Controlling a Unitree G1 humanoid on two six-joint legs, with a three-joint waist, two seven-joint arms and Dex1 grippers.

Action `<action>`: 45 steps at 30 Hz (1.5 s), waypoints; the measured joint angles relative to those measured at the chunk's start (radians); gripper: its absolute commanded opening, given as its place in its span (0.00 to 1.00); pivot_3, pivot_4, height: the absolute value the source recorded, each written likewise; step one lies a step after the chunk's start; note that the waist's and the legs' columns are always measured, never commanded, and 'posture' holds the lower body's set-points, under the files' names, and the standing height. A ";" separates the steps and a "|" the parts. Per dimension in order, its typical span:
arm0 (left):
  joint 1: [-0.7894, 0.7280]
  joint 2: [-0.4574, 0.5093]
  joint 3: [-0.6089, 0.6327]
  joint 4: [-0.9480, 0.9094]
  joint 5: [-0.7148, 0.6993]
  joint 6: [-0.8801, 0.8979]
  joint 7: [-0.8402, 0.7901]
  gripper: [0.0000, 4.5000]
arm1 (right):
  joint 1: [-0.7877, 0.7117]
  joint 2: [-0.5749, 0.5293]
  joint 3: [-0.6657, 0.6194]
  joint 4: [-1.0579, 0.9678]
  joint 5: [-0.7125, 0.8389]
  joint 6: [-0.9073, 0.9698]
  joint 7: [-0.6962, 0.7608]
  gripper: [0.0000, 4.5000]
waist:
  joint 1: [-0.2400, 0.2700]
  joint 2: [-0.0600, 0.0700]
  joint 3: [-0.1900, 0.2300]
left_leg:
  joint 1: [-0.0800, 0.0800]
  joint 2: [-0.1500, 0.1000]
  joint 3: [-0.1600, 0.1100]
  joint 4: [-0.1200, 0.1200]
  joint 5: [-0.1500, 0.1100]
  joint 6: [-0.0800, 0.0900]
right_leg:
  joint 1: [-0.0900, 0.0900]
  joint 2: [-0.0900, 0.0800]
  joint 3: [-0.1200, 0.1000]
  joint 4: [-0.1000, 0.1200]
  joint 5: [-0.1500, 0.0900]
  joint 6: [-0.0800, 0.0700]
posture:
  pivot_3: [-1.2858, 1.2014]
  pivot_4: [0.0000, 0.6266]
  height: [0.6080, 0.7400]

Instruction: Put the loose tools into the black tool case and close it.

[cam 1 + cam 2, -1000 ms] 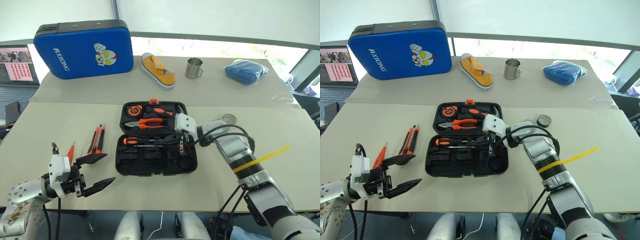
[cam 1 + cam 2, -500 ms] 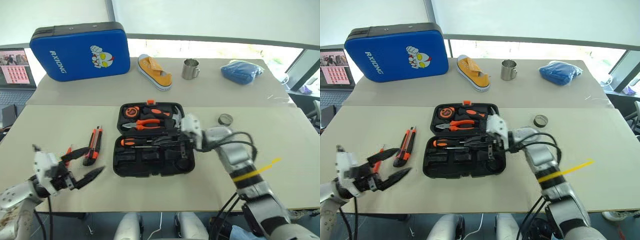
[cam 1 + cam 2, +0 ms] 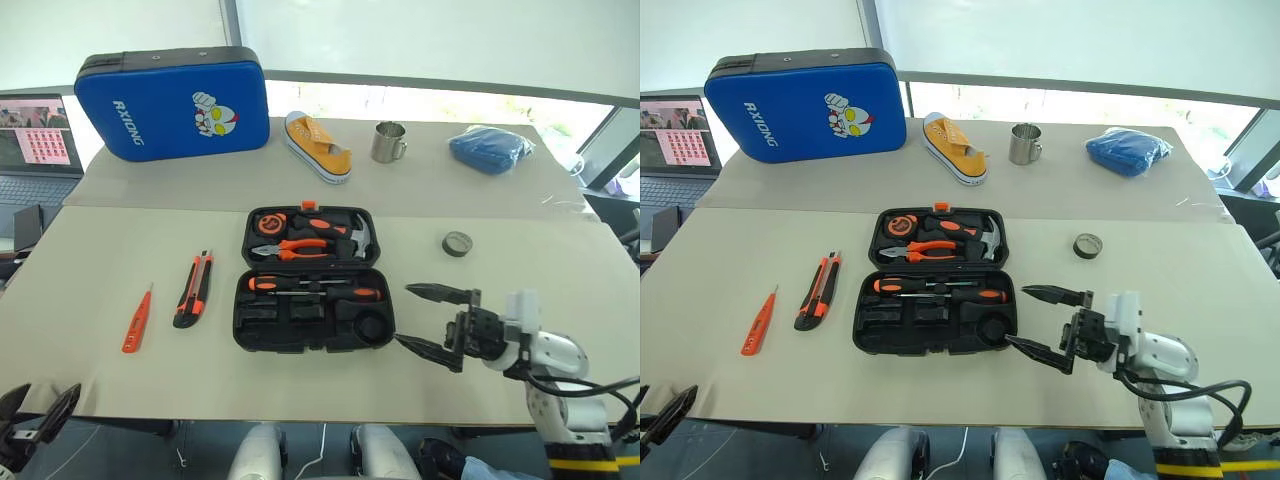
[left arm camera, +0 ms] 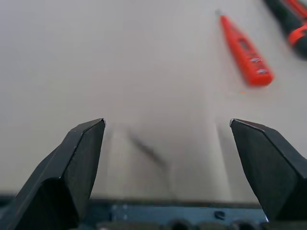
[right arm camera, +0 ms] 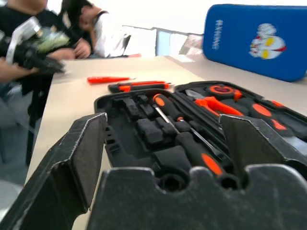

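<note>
The black tool case (image 3: 262,330) lies open in the middle of the table. Two long orange-and-black screwdrivers (image 3: 330,293) rest in slots of its near half. Left of the case, on the table, are the orange-black utility knife (image 3: 193,290) and the small orange screwdriver (image 3: 137,318). To the right of the case sits the dark tape roll (image 3: 456,243). My right gripper (image 3: 404,315) hovers open just right of the case's near corner, pointing at it, with nothing held. At the table's near left edge my left gripper (image 3: 38,402) is open and empty, with the small orange screwdriver (image 4: 244,48) ahead of it.
The case's far half holds pliers (image 3: 292,246), a hammer and a tape measure. On the back table are a blue padded case (image 3: 170,100), a yellow shoe (image 3: 318,145), a metal mug (image 3: 387,141) and a blue cloth (image 3: 490,147). A laptop (image 3: 35,135) is at the left. People (image 5: 57,28) sit beyond the table.
My right gripper opened, left a screwdriver in the case and drew back to the right. My left arm pulled back to the near left table edge, still open.
</note>
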State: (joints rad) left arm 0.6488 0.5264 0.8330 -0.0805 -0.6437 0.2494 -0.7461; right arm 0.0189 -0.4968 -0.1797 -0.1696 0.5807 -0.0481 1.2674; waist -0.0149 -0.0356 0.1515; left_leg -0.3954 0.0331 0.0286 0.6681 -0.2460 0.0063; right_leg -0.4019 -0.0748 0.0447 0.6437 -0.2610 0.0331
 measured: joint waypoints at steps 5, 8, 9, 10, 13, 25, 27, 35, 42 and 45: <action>-0.059 0.073 0.008 -0.123 -0.131 0.212 0.083 1.00 | 0.002 0.016 0.022 -0.060 -0.001 -0.075 0.011 0.98 | 0.004 -0.002 0.000 | 0.000 0.000 -0.001 0.000 0.000 0.000 | 0.000 0.001 0.000 0.002 0.000 -0.001 | 0.52 0.24 1.00; -0.161 0.181 -0.009 -0.216 -0.218 0.411 0.200 1.00 | -0.034 0.036 0.078 -0.130 0.002 -0.090 0.006 0.98 | 0.002 -0.003 0.000 | 0.001 0.000 -0.002 0.000 0.001 -0.001 | 0.000 0.001 0.000 0.003 0.000 -0.001 | 0.52 0.24 1.00; -0.191 0.203 -0.024 -0.230 -0.229 0.458 0.235 1.00 | -0.042 0.037 0.091 -0.142 0.004 -0.090 0.002 0.98 | 0.002 -0.002 0.000 | 0.001 0.000 -0.002 0.000 0.001 -0.001 | 0.000 0.001 0.000 0.003 0.000 -0.001 | 0.52 0.24 1.00; -0.227 0.223 -0.042 -0.242 -0.245 0.512 0.277 1.00 | -0.050 0.041 0.100 -0.152 0.005 -0.090 -0.003 0.98 | 0.001 -0.002 0.000 | 0.001 -0.001 -0.002 0.000 0.001 -0.001 | 0.000 0.000 0.000 0.003 0.000 -0.001 | 0.52 0.24 1.00; -0.324 0.253 -0.142 -0.285 -0.260 0.668 0.398 1.00 | -0.066 0.053 0.138 -0.172 0.008 -0.090 -0.014 0.98 | -0.004 -0.003 0.000 | 0.001 0.000 -0.002 0.000 -0.001 -0.003 | -0.001 0.001 0.000 0.003 0.000 -0.001 | 0.52 0.24 1.00; -0.455 0.219 -0.258 -0.291 -0.168 0.837 0.574 0.47 | -0.074 0.030 0.157 -0.170 0.001 -0.092 -0.051 1.00 | 0.002 0.000 0.000 | 0.007 -0.001 0.000 -0.001 -0.001 -0.004 | 0.003 -0.002 0.000 0.004 0.000 -0.001 | 0.52 0.24 1.00; -0.460 0.219 -0.256 -0.286 -0.156 0.844 0.576 0.30 | -0.074 0.027 0.154 -0.163 0.001 -0.097 -0.050 1.00 | 0.003 0.000 0.000 | 0.007 -0.001 0.000 -0.001 -0.001 -0.004 | 0.004 -0.002 0.000 0.003 0.000 -0.001 | 0.52 0.24 1.00; -0.475 0.240 -0.244 -0.216 -0.106 0.680 0.340 0.11 | -0.066 -0.010 0.118 -0.149 0.003 -0.107 -0.051 1.00 | 0.008 -0.002 0.001 | 0.005 -0.001 -0.001 -0.001 -0.001 -0.004 | 0.003 -0.001 -0.001 0.003 0.000 -0.001 | 0.52 0.24 1.00; -0.656 0.445 -0.475 -0.229 0.017 0.214 -0.272 0.11 | -0.018 -0.093 0.058 -0.177 0.030 -0.062 -0.080 1.00 | 0.024 -0.001 0.002 | 0.004 -0.003 0.008 -0.001 0.000 -0.005 | 0.002 -0.002 -0.001 0.000 0.000 -0.002 | 0.52 0.24 1.00; -0.809 0.474 -0.705 -0.191 0.131 0.139 -0.419 0.11 | -0.006 -0.124 0.040 -0.191 0.035 -0.022 -0.095 1.00 | 0.024 -0.001 0.002 | 0.003 -0.002 0.010 -0.001 0.000 -0.005 | 0.002 0.001 0.000 0.000 0.000 -0.002 | 0.52 0.24 1.00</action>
State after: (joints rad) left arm -0.1604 1.0005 0.1281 -0.2716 -0.5129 0.3882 -1.1655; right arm 0.0131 -0.6204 -0.1399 -0.3608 0.6154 -0.0700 1.1720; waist 0.0092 -0.0363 0.1534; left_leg -0.3921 0.0308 0.0389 0.6666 -0.2463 0.0017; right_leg -0.4004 -0.0736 0.0443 0.6436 -0.2613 0.0314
